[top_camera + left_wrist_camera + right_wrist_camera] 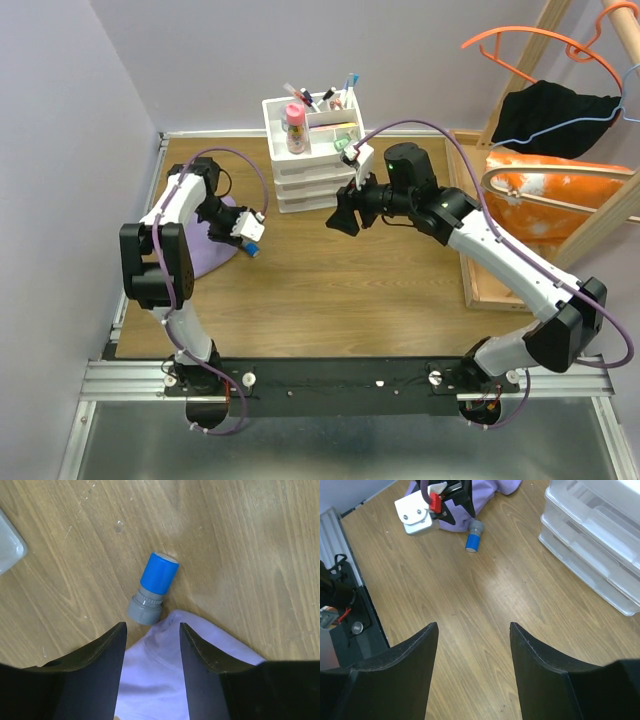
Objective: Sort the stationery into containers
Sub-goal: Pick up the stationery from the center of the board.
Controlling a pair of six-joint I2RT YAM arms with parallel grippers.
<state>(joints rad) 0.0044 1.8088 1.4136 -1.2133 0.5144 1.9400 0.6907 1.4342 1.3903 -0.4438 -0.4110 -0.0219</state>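
Left wrist view: a stubby marker with a blue cap and a grey body lies on its side on the wooden table. It is well apart from the white organiser, on the organiser's left and nearer the arm bases. No print or brand shows on the side that faces up. Its grey end sits right at the edge of the purple cloth, and I can't tell whether it rests on the fabric or only meets it.

The left gripper hovers over that cloth just short of the marker. Its fingers are apart and only cloth shows between them. From above, the marker is no more than a blue speck under this gripper.

The right gripper hangs close in front of the organiser with its fingers spread over bare wood.

The organiser's open top compartments hold pens and a pink bottle. The bottle's label is too small to read. In the right wrist view the organiser is cut off at the frame edge, so only its drawer fronts show. A translucent corner pokes in at the left wrist view's edge, and I can't say what it belongs to.

To the right of the organiser stand a wooden frame, an orange hanger and a black cloth, all partly out of shot.
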